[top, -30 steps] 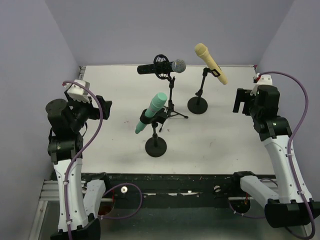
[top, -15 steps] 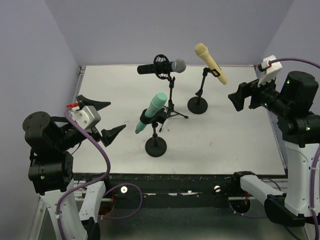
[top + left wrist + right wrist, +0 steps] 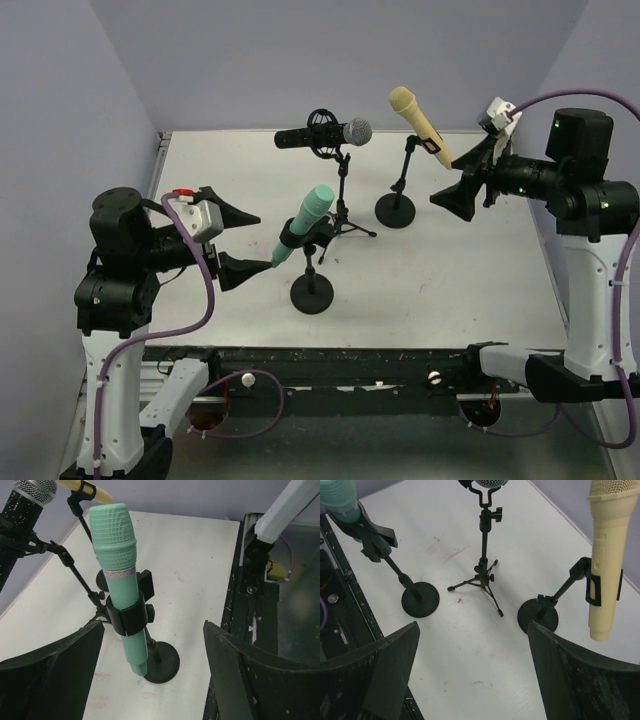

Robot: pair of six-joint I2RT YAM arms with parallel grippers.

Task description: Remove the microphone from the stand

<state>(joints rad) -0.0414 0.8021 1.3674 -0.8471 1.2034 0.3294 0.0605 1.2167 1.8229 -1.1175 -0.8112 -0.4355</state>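
Left wrist view alone shows green microphone [image 3: 113, 540] with patterned band [image 3: 119, 574].

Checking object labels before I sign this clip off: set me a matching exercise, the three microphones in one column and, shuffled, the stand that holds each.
Column one:
1. teal microphone
2. yellow microphone
3. black microphone

Column two:
A. tripod stand
B. round-base stand nearest the arms
C. round-base stand farther back on the right

Pairs: 1-B; 2-C; 3-A
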